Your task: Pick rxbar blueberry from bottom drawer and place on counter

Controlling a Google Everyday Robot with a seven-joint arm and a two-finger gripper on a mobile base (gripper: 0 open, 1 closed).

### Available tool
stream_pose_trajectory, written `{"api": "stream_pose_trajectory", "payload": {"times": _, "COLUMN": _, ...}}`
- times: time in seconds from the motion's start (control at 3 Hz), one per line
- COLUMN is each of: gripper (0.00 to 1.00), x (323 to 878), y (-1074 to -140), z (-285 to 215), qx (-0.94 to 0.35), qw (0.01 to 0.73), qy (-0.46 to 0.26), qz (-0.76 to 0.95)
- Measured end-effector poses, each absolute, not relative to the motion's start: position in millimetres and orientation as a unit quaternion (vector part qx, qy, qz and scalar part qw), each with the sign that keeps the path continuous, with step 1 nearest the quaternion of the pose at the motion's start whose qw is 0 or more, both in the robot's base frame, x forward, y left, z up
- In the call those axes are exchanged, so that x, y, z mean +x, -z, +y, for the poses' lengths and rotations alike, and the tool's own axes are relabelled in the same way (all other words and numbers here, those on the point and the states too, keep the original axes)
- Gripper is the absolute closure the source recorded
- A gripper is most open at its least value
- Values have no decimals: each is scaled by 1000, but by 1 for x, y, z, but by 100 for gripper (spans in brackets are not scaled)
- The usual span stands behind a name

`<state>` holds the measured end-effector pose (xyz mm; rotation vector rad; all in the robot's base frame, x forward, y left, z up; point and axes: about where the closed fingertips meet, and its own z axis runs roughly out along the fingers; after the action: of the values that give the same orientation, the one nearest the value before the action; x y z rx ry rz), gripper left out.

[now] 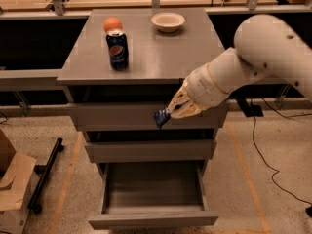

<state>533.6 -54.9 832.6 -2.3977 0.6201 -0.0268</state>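
Observation:
My gripper [168, 112] is shut on the rxbar blueberry [160, 117], a small dark blue wrapper that hangs from the fingertips. It hovers in front of the top drawer's face, below the front edge of the counter [161, 57]. The bottom drawer [151, 194] is pulled open below and its grey inside shows nothing in it. My white arm reaches in from the right.
On the counter stand a blue Pepsi can [117, 48], an orange [112, 24] behind it, and a white bowl [168, 21] at the back. A cardboard box [12, 184] and a black bar [45, 173] lie on the floor at left. Cables run on the floor at right.

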Motion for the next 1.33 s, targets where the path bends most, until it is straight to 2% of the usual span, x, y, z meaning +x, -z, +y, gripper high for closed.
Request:
{"api": "stream_pose_trajectory", "payload": {"times": 0.67, "gripper": 100, "x": 605, "y": -924, "z": -66, "qx": -912, "qw": 352, "qy": 68, "qz": 198}}
{"api": "stream_pose_trajectory", "payload": {"times": 1.33, "gripper": 100, "x": 698, "y": -998, "z": -84, "qx": -873, "qw": 411, "qy": 203, "qz": 168}}
